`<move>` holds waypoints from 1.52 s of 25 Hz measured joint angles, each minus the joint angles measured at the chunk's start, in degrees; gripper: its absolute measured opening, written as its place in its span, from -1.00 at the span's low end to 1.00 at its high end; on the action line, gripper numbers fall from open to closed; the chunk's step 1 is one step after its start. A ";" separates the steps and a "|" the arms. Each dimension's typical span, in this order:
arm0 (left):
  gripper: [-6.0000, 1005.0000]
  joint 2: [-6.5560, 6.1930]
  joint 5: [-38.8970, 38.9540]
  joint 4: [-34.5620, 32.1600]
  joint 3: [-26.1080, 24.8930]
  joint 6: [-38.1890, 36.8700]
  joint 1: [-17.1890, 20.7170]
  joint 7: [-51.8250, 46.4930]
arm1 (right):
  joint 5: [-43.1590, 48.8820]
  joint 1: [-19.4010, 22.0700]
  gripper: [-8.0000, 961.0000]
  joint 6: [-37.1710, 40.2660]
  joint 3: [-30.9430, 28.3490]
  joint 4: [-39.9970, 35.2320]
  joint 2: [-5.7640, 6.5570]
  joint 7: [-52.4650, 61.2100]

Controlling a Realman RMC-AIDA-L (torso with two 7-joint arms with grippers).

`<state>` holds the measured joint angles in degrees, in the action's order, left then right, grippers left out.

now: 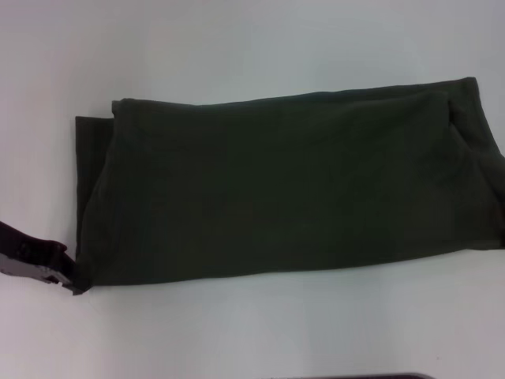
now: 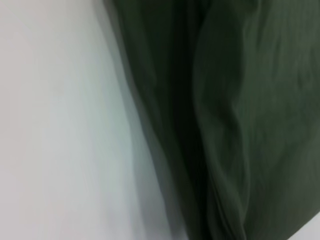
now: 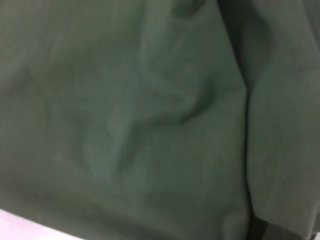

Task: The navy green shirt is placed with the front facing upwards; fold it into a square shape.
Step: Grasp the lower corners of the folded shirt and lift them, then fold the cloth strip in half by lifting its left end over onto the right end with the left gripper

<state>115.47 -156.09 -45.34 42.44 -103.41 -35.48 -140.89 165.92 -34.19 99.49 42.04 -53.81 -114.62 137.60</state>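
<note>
Currently the left gripper [image 1: 72,280], fingers closed, sits at the near-left corner of the navy green shirt [image 1: 284,193], whose long axis runs left-right along the bench [image 1: 237,332].

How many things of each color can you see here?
Dark green: 1, the navy green shirt, folded into a long band
Black: 1, the left end effector at the shirt's near left corner
White: 1, the table
Total: 3

Navy green shirt [image 1: 284,189] of soft matt cloth with light wrinkles, white table [image 1: 237,47] smooth and matt, left gripper [image 1: 67,272] dark matt plastic
</note>
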 joint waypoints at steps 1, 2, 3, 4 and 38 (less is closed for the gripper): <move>-0.93 0.08 -0.01 -0.06 0.17 -0.08 0.01 0.00 | 0.03 0.00 -0.95 0.40 0.05 -0.21 -0.12 -0.17; -0.93 0.20 -0.01 -0.10 0.40 -0.15 0.01 0.00 | 0.04 0.00 -0.95 0.70 0.09 -0.42 -0.22 -0.32; -0.93 0.29 -0.02 -0.11 0.58 -0.16 0.04 0.00 | 0.05 0.02 -0.95 0.98 0.12 -0.65 -0.31 -0.47; -0.91 0.38 -0.03 -0.11 0.71 -0.17 0.06 0.00 | 0.04 0.03 -0.95 1.15 0.10 -0.80 -0.36 -0.61; 0.35 -1.50 18.38 -11.73 -17.81 -9.77 2.14 9.61 | -22.66 3.07 0.28 13.65 -19.45 -7.44 6.18 -9.31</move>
<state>113.98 -137.70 -57.07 24.63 -113.19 -33.34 -131.28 143.27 -31.12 113.14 22.59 -61.25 -108.45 128.29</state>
